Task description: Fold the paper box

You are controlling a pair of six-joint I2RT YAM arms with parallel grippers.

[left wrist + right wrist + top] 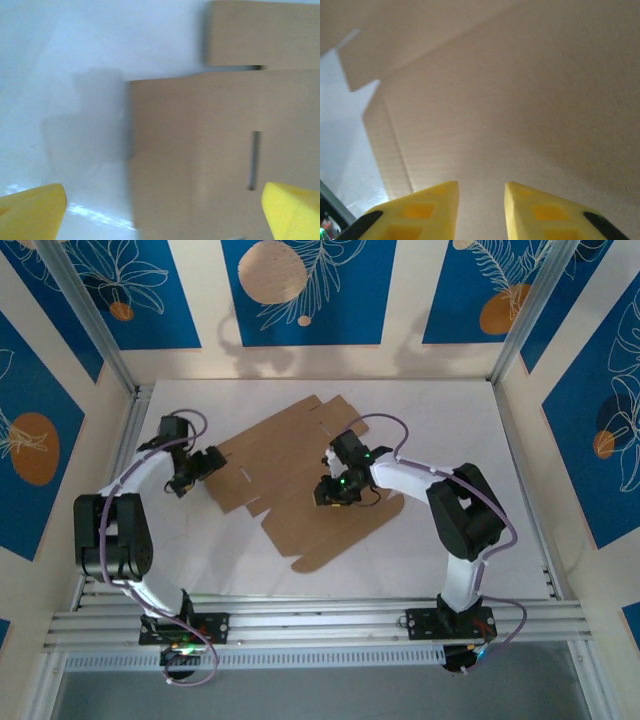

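Note:
The paper box [285, 455] is a flat brown die-cut cardboard sheet lying unfolded on the white table [450, 420]. My left gripper [207, 464] hovers at the sheet's left edge. In the left wrist view that gripper [164, 192] is open wide, its yellow fingers [35, 210] straddling the edge of the cardboard [200, 150], which has a narrow slot [255, 160]. My right gripper [328, 490] is low over the middle of the sheet. Its jaws [481, 187] stand a little apart, with nothing between them, pointing at bare cardboard [495, 100].
Aluminium rails [320, 620] run along the near edge where both arm bases are bolted. Slanted metal posts [95, 325] and blue-patterned walls close in the table at the back and sides. White table surface shows to the right of the sheet.

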